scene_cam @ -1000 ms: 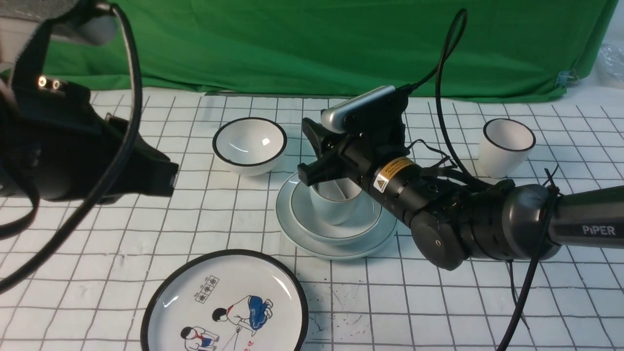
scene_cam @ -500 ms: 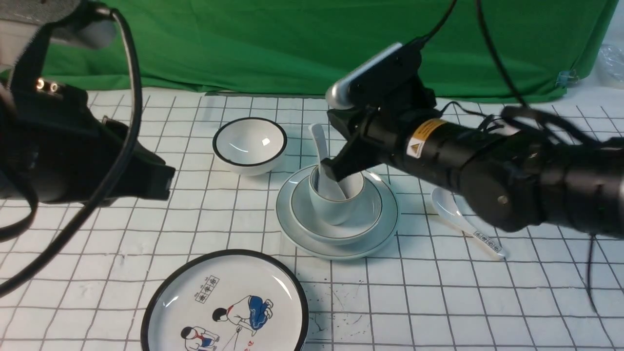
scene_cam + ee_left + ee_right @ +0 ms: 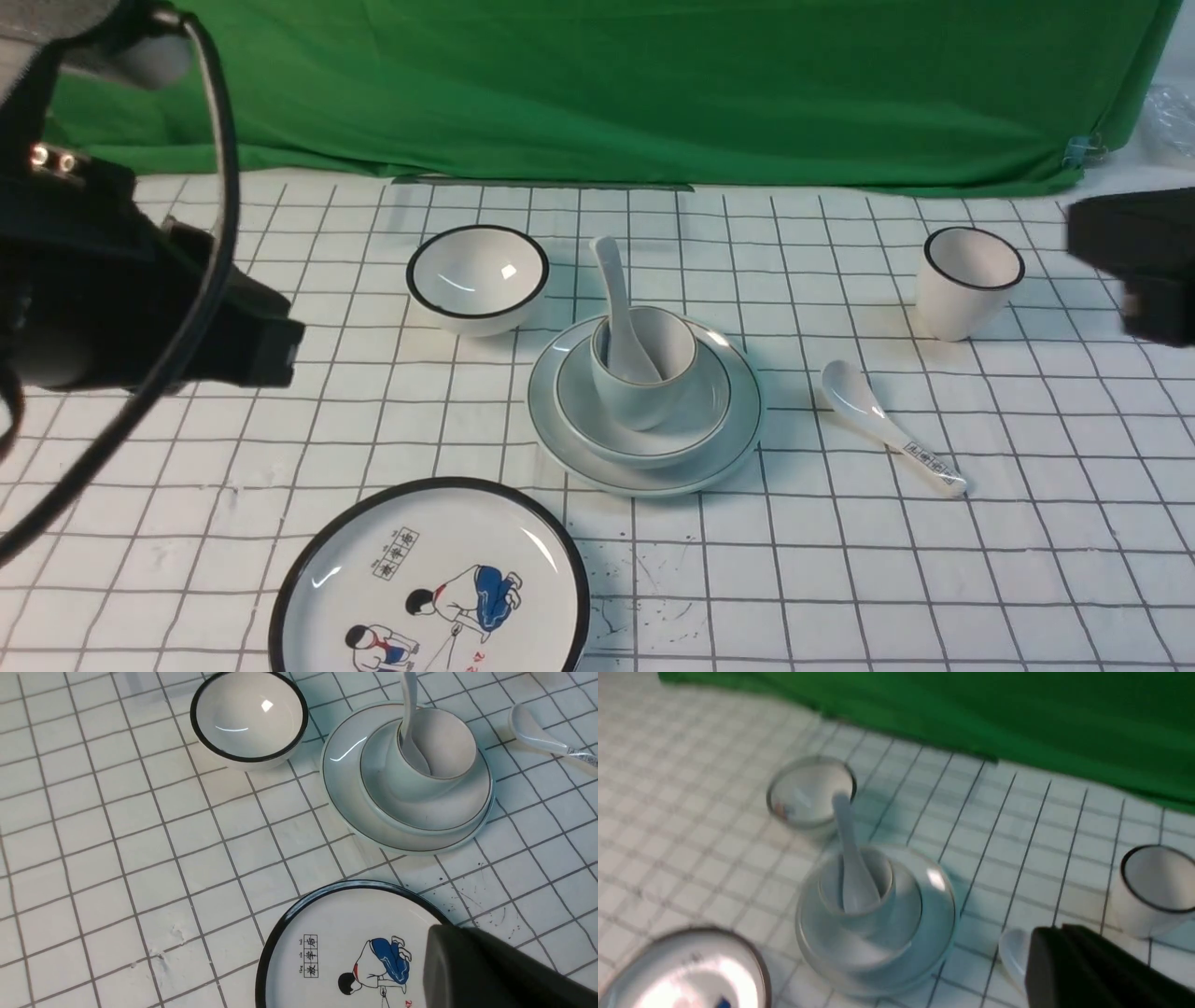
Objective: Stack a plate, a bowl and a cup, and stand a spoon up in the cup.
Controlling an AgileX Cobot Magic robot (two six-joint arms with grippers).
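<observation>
Spoon (image 3: 616, 299) stands leaning in the cup (image 3: 639, 397) atop the bowl (image 3: 705, 413) and plate (image 3: 653, 478), so we should draw the closed, empty left gripper (image 3: 448, 952) and right gripper (image 3: 1045, 952) clear without brushing it.

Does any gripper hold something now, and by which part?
Nothing is held: left gripper and right gripper are shut, empty. The spoon stands free in the cup.
</observation>
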